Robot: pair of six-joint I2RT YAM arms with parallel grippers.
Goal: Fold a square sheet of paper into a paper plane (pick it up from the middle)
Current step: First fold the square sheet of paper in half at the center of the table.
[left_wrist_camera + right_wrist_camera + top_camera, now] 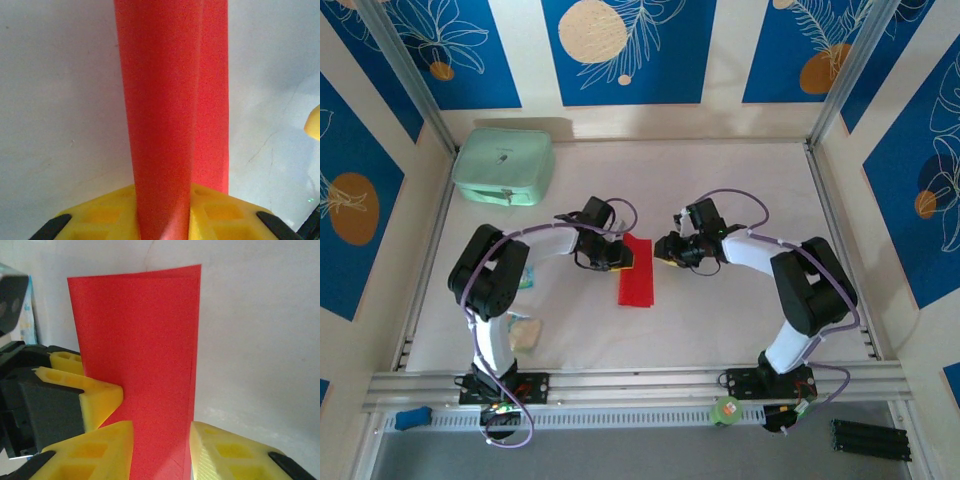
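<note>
While the red sheet of paper (636,272) sits folded into a long strip mid-table, with the mint-green case (503,167) well off at its far left, both grippers flank its far half. Its long axis runs straight away from the arm bases, so each gripper meets a long edge side-on. Left gripper (623,256) is on the strip's left edge. From its wrist view the jaws stand partly apart around the paper, and the red rises in a creased ridge from between the yellow fingers (220,212). Right gripper (664,252) sits just at the strip's right edge, directly across from its partner. Its jaws stand partly apart with the paper's broad face spanning the gap, and I'd say nothing is pinched there yet. That's the relation to watch: the paper is dead ahead of the right fingers, so a grab on that side looks the likely next call. Left has the paper between its jaws; right has the work to do.
</note>
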